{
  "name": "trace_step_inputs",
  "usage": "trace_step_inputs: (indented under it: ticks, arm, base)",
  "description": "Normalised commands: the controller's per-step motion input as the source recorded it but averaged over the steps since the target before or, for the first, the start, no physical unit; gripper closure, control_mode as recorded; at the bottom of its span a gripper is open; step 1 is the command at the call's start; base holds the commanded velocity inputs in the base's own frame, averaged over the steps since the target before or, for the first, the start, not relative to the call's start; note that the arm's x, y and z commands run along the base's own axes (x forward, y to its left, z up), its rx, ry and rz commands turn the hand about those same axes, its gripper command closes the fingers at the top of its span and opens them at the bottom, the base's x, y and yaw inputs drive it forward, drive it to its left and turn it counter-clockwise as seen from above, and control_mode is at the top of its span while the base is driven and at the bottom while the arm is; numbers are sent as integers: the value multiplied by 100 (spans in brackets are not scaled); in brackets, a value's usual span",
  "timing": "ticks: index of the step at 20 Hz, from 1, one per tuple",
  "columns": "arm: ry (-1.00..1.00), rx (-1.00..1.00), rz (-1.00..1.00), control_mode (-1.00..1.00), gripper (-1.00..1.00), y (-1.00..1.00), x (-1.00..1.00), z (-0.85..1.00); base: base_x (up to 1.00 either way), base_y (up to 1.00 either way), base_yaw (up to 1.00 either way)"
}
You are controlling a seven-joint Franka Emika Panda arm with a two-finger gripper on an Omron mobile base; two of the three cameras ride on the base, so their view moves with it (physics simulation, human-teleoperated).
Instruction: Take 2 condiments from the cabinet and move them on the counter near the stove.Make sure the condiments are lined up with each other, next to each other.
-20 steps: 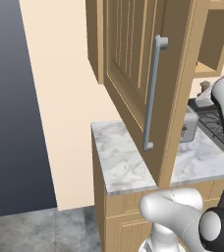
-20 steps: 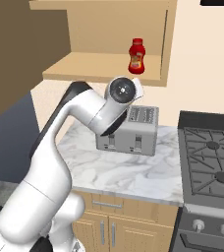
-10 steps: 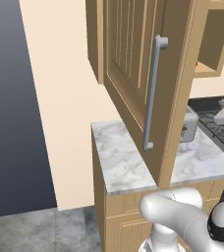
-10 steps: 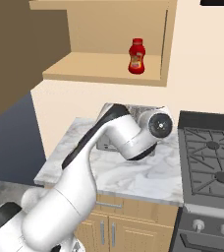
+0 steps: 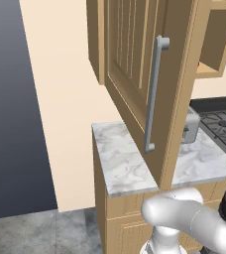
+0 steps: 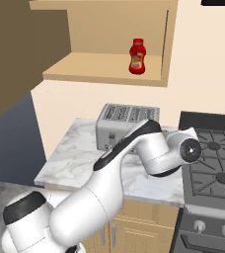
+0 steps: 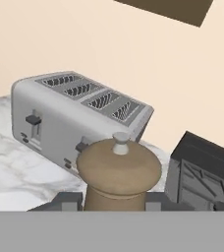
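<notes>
Over the counter [image 6: 80, 163], between the toaster [image 6: 127, 127] and the stove [image 6: 215, 163], is where I work at this moment, because the task wants both condiments set side by side near the burners. My arm bends low across the marble from the base, elbow forward, so that the hand comes in close to the slab rather than dropping from above. High on the wall, the cabinet [image 5: 135, 64] stands with its door swung wide, its long grey handle [image 5: 152, 94] facing the left base camera; it has to stay open since the red bottle [image 6: 137, 56] waits upright on the shelf, well apart from everything below. My gripper [image 7: 115, 203] is clamped on the wooden shaker [image 7: 118, 170], which sits upright between my fingertips with its small knob on top, the toaster just behind it and the dark edge of the stove off to one side. I hold it upright so it can stand on its base once released.

A second ago my elbow was raised in front of the toaster; half a second ago it had swung down toward the stove, and now it has settled lower and nearer the cooktop's edge. The bottle has not moved.
</notes>
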Motion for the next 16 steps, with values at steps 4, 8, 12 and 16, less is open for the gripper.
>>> trace_step_inputs:
  ticks: [4,8,12,16]
  arm:
    - [0,0,0,-100,100,-48,9,-50]
    - [0,5,0,-100,100,-11,6,-28]
    - [0,6,0,-100,100,0,13,-21]
    - [1,4,0,-100,100,0,6,-18]
  base:
    - [0,0,0]
    - [0,0,0]
    - [0,0,0]
    - [0,0,0]
